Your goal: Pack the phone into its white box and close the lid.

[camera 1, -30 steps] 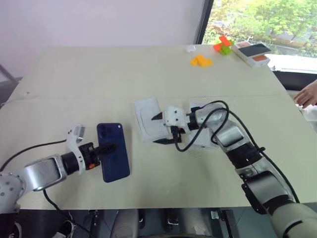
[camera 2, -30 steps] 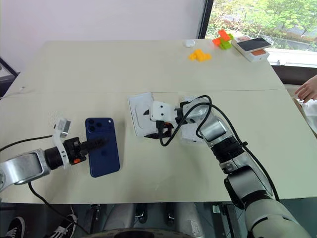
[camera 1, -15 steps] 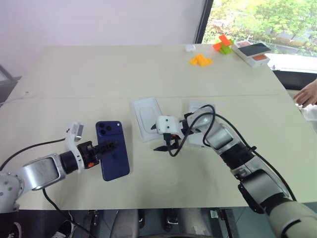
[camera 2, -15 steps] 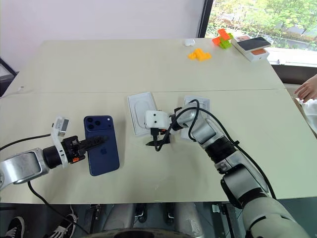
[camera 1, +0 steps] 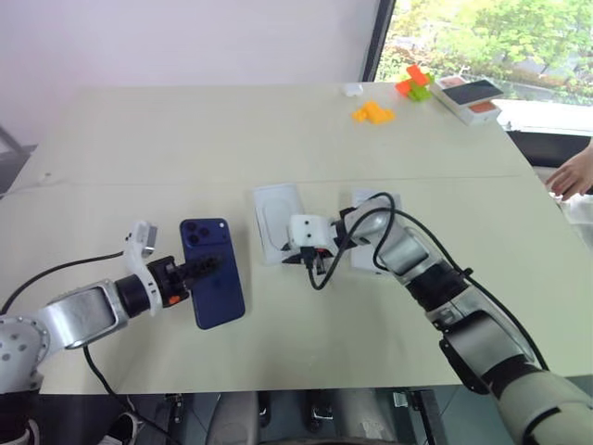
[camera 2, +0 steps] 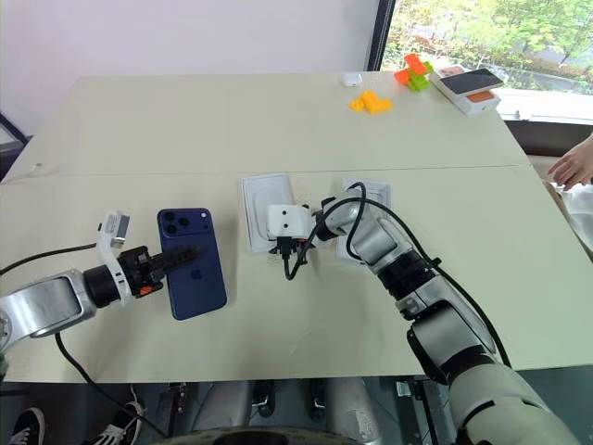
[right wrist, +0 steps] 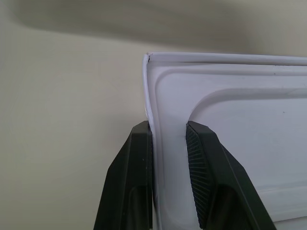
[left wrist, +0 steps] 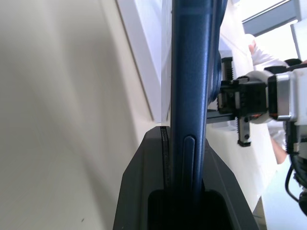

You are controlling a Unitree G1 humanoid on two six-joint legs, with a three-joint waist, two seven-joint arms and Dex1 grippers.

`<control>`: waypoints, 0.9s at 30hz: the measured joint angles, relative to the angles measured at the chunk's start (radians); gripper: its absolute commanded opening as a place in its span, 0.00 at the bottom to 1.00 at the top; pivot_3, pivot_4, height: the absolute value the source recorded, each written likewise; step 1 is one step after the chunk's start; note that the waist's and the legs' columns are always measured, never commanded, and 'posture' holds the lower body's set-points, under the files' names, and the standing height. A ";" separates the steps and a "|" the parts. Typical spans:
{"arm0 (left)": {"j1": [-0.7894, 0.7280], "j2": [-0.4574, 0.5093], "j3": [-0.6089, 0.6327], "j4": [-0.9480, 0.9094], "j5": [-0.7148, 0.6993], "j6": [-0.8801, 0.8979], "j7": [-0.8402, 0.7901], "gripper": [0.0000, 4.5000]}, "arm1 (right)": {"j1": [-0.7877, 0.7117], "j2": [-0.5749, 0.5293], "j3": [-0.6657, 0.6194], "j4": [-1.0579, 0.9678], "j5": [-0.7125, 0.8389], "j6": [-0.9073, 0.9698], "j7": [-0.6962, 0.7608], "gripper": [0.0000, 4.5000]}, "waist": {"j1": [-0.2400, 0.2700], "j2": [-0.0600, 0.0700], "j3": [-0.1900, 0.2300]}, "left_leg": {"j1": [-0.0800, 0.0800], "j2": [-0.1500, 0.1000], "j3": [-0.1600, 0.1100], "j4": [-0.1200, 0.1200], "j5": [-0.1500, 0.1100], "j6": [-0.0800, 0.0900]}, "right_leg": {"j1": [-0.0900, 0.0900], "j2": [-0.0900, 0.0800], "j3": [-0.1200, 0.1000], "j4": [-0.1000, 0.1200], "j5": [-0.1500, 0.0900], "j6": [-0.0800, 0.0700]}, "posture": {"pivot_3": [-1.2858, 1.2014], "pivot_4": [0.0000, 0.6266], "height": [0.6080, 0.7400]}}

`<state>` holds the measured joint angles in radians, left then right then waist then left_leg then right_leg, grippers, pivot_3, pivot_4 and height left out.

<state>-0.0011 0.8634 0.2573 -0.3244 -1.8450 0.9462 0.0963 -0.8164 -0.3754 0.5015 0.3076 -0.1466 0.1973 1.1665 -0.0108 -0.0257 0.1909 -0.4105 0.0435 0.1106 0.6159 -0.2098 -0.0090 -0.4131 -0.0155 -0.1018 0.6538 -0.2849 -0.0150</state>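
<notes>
I see the phone [camera 1: 212, 271] held in my left gripper [camera 1: 202, 270], clamped across its slim body, at the near left over the worktop [camera 1: 185, 139]. Its long axis runs near to far, tilted slightly, with the camera cluster at the far left corner and the navy back facing up.

My right gripper [right wrist: 168, 139] is at the middle of the worktop, its ribbed black fingers [right wrist: 204, 158] straddling the thin raised rim at a corner of a white tray [camera 1: 278, 220] with a moulded oval recess (smooth, plastic-looking). The jaws are narrow, one pad outside the rim and one inside, but I cannot tell if they pinch it. Its long axis also runs near to far.

Just right of it, partly behind my right arm, lies another flat white piece [camera 1: 371, 232].

Far right sit orange blocks [camera 1: 374, 113], an orange and green cluster [camera 1: 415, 83] and a printed box [camera 1: 471, 98]. A person's hand [camera 1: 572, 173] shows at the right edge.
</notes>
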 measured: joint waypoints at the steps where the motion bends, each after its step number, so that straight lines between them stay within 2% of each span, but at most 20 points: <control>1: -0.001 0.000 0.000 0.000 0.000 0.000 0.002 0.00 | 0.001 -0.001 -0.001 -0.003 0.000 0.003 0.000 0.12 | 0.000 0.000 0.000 | 0.000 0.000 0.000 0.000 0.000 0.000 | 0.000 0.000 0.000 0.000 0.000 0.000 | 0.52 0.24 0.98; 7: 0.002 0.009 0.004 0.004 -0.005 0.003 0.006 0.00 | 0.087 -0.064 -0.046 -0.145 0.053 0.069 0.025 0.12 | 0.008 0.000 0.000 | -0.001 0.000 0.000 0.000 0.000 0.000 | 0.000 0.000 0.000 0.000 0.000 0.000 | 0.52 0.24 0.98; 16: -0.007 0.038 0.040 0.040 -0.013 0.009 -0.018 0.00 | 0.285 -0.196 -0.128 -0.579 0.190 0.409 0.025 0.12 | 0.001 0.000 0.000 | -0.001 0.000 0.000 -0.001 0.000 0.000 | -0.001 0.000 0.000 0.000 0.000 0.000 | 0.52 0.24 0.98; 21: -0.048 0.042 0.039 0.068 -0.006 0.024 -0.035 0.00 | 0.321 -0.191 -0.128 -0.680 0.224 0.531 -0.035 0.12 | 0.001 -0.001 0.000 | -0.001 0.000 0.000 -0.001 0.000 0.000 | -0.001 0.000 0.000 0.000 0.000 0.000 | 0.52 0.24 0.98; 27: -0.085 0.048 0.033 0.102 0.013 0.050 -0.047 0.00 | 0.321 -0.153 -0.103 -0.705 0.247 0.604 -0.116 0.12 | 0.000 -0.001 0.000 | -0.001 0.000 0.000 -0.001 0.000 0.000 | -0.001 0.000 0.000 0.000 0.000 0.000 | 0.52 0.24 0.98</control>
<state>-0.0858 0.9111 0.2902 -0.2226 -1.8321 0.9958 0.0489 -0.4957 -0.5289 0.3983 -0.3976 0.1005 0.8013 1.0506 -0.0108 -0.0268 0.1911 -0.4112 0.0435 0.1103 0.6150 -0.2101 -0.0092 -0.4143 -0.0156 -0.1018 0.6537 -0.2854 -0.0148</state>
